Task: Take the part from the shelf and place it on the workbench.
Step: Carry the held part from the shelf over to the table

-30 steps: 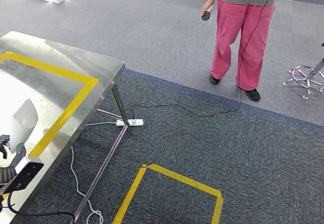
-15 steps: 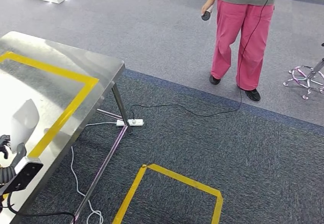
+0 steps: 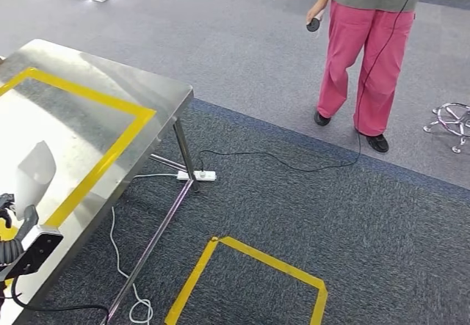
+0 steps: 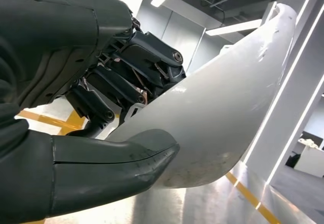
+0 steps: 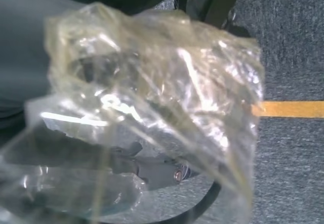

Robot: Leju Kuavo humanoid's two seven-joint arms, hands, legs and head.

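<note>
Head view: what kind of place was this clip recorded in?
Probably an indoor robot test or demo hall, not a home: a stainless steel workbench marked with yellow tape, a yellow tape square on grey carpet, and a person in pink trousers holding a small black controller.

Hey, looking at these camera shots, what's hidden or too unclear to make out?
- Right robot hand: in the right wrist view, crinkled clear plastic covers it, so its grasp is unreadable.
- White part: its lower end is hidden behind the left robot hand at the head view's edge.
- Person: cut off above the waist by the head view's top edge.
</note>
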